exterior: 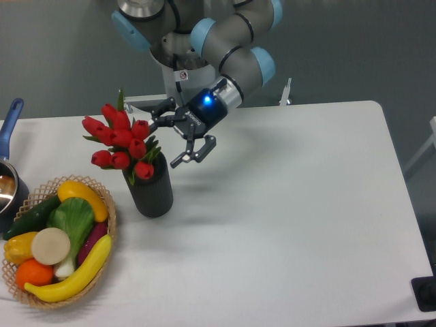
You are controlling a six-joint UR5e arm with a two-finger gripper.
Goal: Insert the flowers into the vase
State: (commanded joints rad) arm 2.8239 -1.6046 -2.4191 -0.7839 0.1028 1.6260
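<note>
At the far left of the bench (286, 197) sits a wicker basket (109, 225) of toy produce. Just right of it, the flowers (119, 139) stand in the vase (151, 191), leaning left. Right again, the gripper (180, 133) hangs with jaws apart, holding nothing.

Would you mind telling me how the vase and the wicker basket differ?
The vase is a dark grey upright cylinder; the wicker basket is tan, low and wide. The vase holds red tulips; the basket holds toy fruit and vegetables. Both stand on the white table.
</note>
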